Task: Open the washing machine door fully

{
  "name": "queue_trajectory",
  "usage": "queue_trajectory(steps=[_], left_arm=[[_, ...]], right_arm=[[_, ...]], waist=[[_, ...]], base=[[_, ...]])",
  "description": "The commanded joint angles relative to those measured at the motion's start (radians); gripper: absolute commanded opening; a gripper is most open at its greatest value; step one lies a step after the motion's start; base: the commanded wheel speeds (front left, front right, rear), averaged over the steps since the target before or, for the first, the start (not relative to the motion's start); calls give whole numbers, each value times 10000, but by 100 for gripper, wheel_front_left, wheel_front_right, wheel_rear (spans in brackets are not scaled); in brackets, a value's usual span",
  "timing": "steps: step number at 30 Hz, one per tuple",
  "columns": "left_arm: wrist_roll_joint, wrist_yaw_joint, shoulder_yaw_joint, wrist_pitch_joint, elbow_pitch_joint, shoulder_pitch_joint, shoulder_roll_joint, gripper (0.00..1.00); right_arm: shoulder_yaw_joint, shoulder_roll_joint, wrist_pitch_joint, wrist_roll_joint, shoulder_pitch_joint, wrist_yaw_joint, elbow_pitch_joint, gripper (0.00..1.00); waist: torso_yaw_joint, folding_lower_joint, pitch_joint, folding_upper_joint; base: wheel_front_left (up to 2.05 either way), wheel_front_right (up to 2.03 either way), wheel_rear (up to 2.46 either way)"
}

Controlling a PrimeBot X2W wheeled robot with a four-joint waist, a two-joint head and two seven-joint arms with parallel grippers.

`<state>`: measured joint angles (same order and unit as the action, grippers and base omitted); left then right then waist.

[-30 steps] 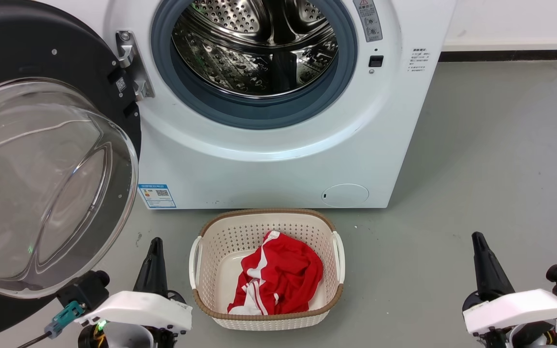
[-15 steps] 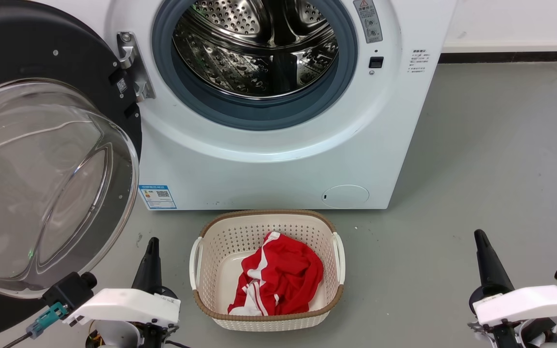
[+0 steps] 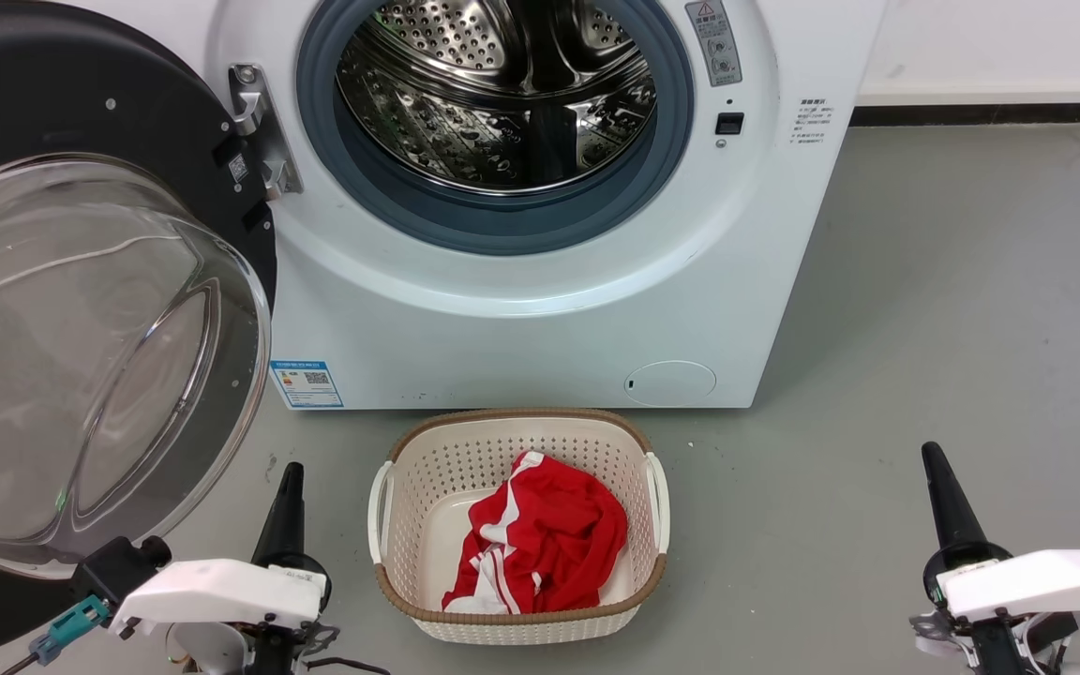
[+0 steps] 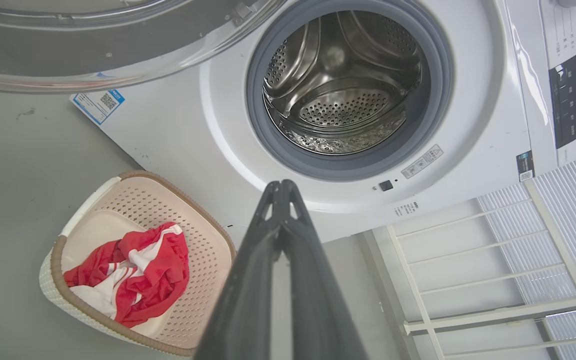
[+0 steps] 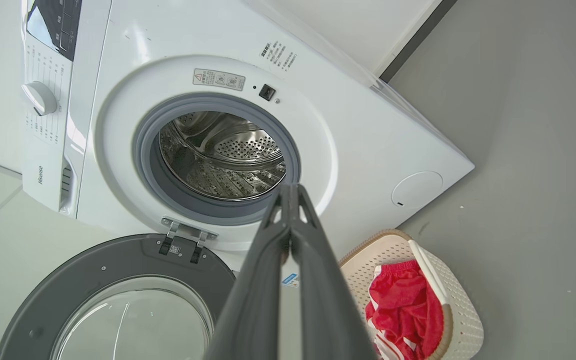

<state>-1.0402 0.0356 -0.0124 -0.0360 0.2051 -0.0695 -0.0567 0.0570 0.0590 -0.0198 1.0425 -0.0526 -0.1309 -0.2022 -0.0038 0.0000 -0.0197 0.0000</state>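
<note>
White washing machine; black door; red garment.

The washing machine door is cropped left; blue label print seems unreadable.

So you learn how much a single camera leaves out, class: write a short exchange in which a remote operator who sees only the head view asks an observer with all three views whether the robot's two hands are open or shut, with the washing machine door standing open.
Operator: My head view shows the large round glossy black washing machine door swung out on the left. Is the left hand open?
Observer: No. Its wrist view shows the two dark fingertips meeting, with nothing between them.
Operator: And the right hand?
Observer: Shut as well, by its own wrist view, with nothing held.
</note>
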Motion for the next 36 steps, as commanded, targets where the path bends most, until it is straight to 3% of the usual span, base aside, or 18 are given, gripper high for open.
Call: queue_trajectory(steps=[1,36], left_arm=[[-345,100,-95,100,-41,-272,-24,0],[-3638,633,-637,945,232,-388,7,0]], right_arm=[[49,57,78,374,-235,0,35,0],[288,37,791,3679,-462,2,-243,0]], waist=[[1,0,5,0],[21,0,92,0]], base=[[0,0,0],[0,0,0]])
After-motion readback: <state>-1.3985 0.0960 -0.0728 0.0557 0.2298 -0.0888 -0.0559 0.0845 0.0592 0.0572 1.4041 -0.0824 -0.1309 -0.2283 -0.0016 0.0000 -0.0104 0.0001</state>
